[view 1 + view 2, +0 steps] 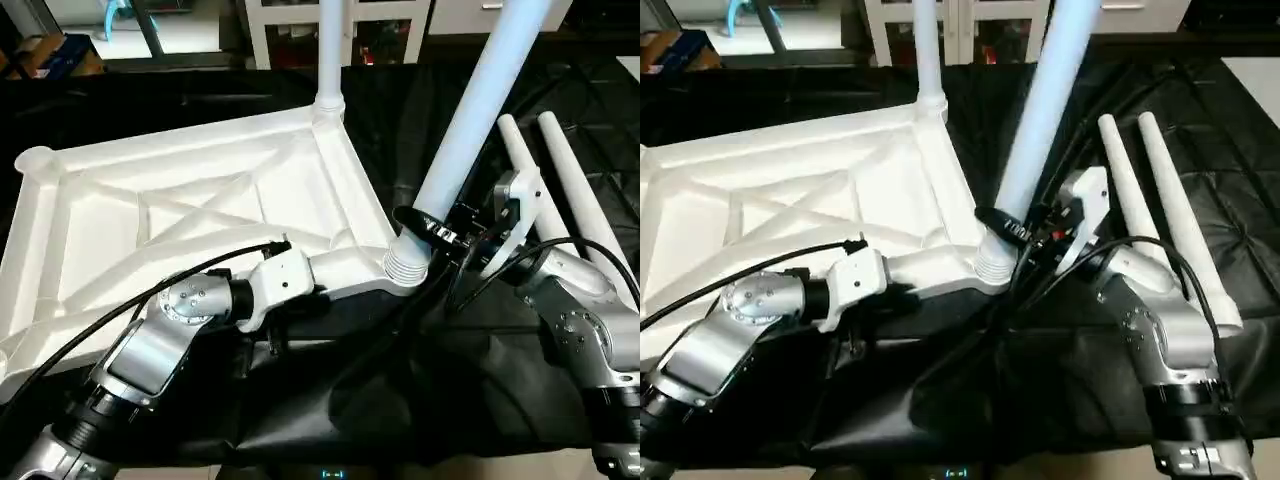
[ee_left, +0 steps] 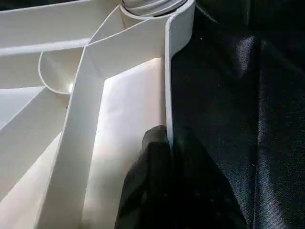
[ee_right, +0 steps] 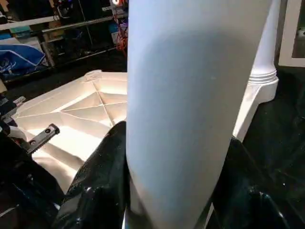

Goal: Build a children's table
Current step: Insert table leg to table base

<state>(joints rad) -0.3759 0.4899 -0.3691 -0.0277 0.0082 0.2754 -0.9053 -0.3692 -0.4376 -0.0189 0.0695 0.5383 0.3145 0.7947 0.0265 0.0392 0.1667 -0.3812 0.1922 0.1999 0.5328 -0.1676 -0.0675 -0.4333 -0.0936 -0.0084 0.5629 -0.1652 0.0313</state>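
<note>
White plastic rectangular table top (image 1: 200, 210) lies ribbed side up on a black cloth (image 1: 400, 400). One white tapered tube leg (image 1: 331, 50) stands upright in the far corner socket. A second leg (image 1: 470, 120) leans with its threaded end at the near corner socket (image 1: 405, 265); the right gripper (image 1: 445, 235) is clamped around it, just above the socket. The left gripper (image 2: 167, 157) pinches the top's near rim. Two spare legs (image 1: 560, 180) lie on the cloth, just beyond the right gripper.
</note>
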